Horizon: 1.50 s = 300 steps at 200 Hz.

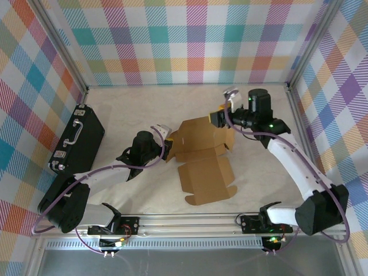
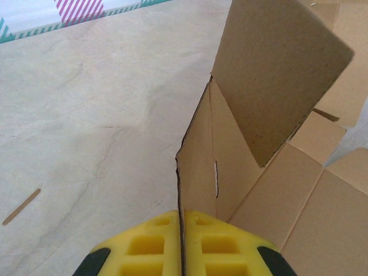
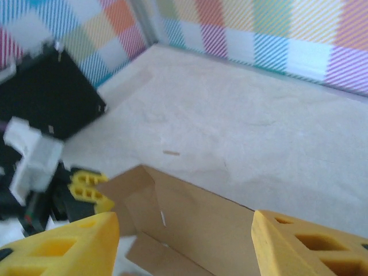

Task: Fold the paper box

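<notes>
1. The paper box point(image 1: 204, 164) sits mid-worktop point(image 1: 126, 103), half formed, with its near panel flat and its far walls raised.
2. Your left jaws are pinched tight on the left wall's upright edge.
3. Farther back, your right jaws stand wide apart over the far right corner, holding nothing.
4. You appear to be raising walls; next, the right jaws likely need to catch the loose flap.

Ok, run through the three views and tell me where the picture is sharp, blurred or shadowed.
Top external view: even, bright light, crisp throughout, only faint shadows around the paper box. Left wrist view: cardboard grain sharp, the left gripper a little soft at the bottom edge. Right wrist view: blurred overall, the black case and the left gripper smeared.
</notes>
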Available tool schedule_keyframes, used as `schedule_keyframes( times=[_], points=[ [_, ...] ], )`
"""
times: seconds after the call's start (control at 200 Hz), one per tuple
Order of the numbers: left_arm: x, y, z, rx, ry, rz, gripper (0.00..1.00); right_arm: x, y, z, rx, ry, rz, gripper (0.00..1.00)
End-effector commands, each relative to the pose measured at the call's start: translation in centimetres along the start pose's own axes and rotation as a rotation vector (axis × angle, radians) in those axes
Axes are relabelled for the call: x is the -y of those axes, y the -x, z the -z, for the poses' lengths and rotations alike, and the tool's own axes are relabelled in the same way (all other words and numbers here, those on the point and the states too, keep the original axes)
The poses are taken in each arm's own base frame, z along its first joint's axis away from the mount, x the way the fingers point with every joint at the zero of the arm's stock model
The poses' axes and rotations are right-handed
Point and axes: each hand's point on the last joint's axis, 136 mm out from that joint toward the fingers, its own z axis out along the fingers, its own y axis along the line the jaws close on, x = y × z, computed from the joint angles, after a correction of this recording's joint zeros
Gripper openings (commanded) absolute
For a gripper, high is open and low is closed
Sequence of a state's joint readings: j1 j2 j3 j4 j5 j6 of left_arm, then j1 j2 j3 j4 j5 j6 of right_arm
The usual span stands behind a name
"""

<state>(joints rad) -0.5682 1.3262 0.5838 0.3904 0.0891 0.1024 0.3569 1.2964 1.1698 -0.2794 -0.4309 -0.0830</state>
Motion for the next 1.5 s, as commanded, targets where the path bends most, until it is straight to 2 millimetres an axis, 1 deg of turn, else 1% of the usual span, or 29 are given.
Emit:
schedule_keyframes(
  times=[0.0,0.05,0.11,0.235,0.315,0.375,0.44,0.625,0.755,0.87,0.975,1.035,1.095,1.145,1.26,1.31,1.41,1.495],
  points=[
    [0.8,-0.3,0.1,-0.014,-0.032,-0.053,0.0,-2.9,-2.0,-1.7,-0.052,0.185,0.406,0.66],
    [0.9,-0.4,0.2,-0.015,-0.036,-0.056,0.0,-3.9,-2.9,-2.5,-0.103,0.24,0.535,0.68],
    [1.1,-0.3,0.2,-0.011,-0.048,-0.063,0.0,-3.8,-3.6,-3.3,-0.18,0.257,0.608,0.7],
    [1.3,-0.3,0.1,-0.008,-0.056,-0.066,0.0,-1.6,-3.3,-5.2,-0.259,0.194,0.725,0.71],
    [1.2,-0.4,0.1,-0.012,-0.054,-0.071,0.0,-0.5,-3.7,-6.3,-0.299,0.186,0.797,0.7],
    [1.2,-0.5,0.1,-0.011,-0.052,-0.07,0.0,0.7,-4.3,-7.2,-0.34,0.172,0.838,0.66],
    [1.3,-0.5,0.2,-0.012,-0.053,-0.07,0.0,1.0,-4.9,-7.8,-0.383,0.195,0.847,0.61],
    [1.2,-0.3,0.2,-0.013,-0.049,-0.073,0.0,0.5,-6.2,-8.5,-0.405,0.22,0.894,0.5],
    [1.2,-0.3,0.3,-0.012,-0.049,-0.073,0.0,0.7,-6.6,-9.0,-0.431,0.186,0.913,0.31],
    [1.1,-0.4,0.2,-0.015,-0.042,-0.067,0.0,0.4,-6.7,-9.2,-0.417,0.156,0.963,0.17],
    [1.0,-0.4,0.3,-0.015,-0.034,-0.061,0.0,0.4,-7.2,-9.0,-0.425,0.138,0.985,0.14],
    [1.0,-0.2,0.4,-0.011,-0.033,-0.053,0.0,0.3,-7.6,-8.9,-0.427,0.128,0.99,0.06],
    [1.0,-0.2,0.5,-0.012,-0.03,-0.044,0.03,0.4,-7.8,-8.8,-0.405,0.104,1.002,0.04],
    [0.9,-0.2,0.6,-0.014,-0.027,-0.034,0.05,0.3,-8.2,-8.9,-0.391,0.089,1.018,0.0],
    [0.7,-0.2,0.9,-0.026,-0.015,-0.012,0.13,0.2,-9.4,-9.2,-0.394,0.07,1.036,0.0],
    [0.7,-0.4,1.1,-0.034,-0.011,-0.001,0.16,0.4,-9.6,-9.4,-0.394,0.051,1.043,0.0],
    [0.7,-0.3,1.9,-0.038,-0.007,0.03,0.23,0.4,-10.3,-9.8,-0.38,0.023,1.047,0.0],
    [0.6,-0.2,2.9,-0.034,0.005,0.063,0.25,0.2,-10.7,-10.0,-0.353,-0.003,1.061,0.0]
  ],
)
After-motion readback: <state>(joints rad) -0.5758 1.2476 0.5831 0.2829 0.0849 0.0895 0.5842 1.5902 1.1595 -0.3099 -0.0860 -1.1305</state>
